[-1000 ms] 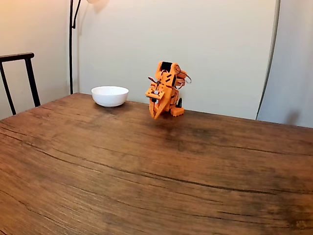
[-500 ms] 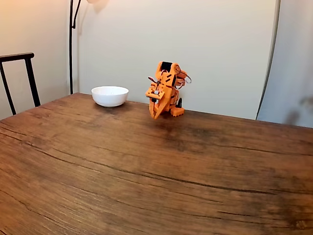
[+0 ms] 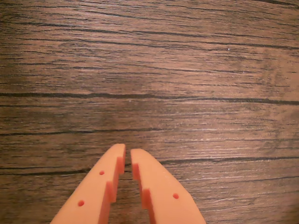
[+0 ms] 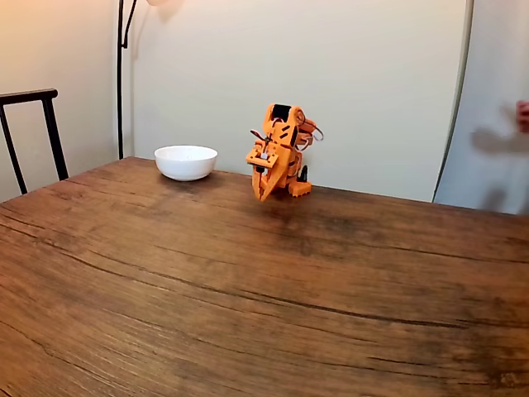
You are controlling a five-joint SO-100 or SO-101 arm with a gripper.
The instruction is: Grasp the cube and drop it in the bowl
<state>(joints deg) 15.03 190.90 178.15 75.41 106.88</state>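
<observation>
The bowl (image 4: 186, 161) — white, round and glossy — sits at the far edge of the worktop (image 4: 248, 289) in the fixed view, towards the left, near the pale wall; nothing can be seen inside it from this low angle. Just to its right, apart from it, the orange arm (image 4: 281, 149) is folded up on itself with its tool (image 4: 263, 195) pointing down, the tip held a little above the wood and casting a soft shadow beneath. In the wrist view the tool (image 3: 128, 156) comes in from the bottom edge; its two orange fingers (image 3: 100, 186) lie almost together, a thin slit between the tips, with nothing between them — pressed close rather than spread. Beneath them runs dark brown wood with long black grain lines, bare across that view. In the fixed view the broad front of the worktop is bare grain too; a dark chair back (image 4: 33, 132) stands at the left edge, a thin black lamp pole (image 4: 121, 74) rises by the wall behind the bowl, and at the far right edge a blurred reddish shape (image 4: 522, 116) shows against the grey panel, too smeared to tell what it is.
</observation>
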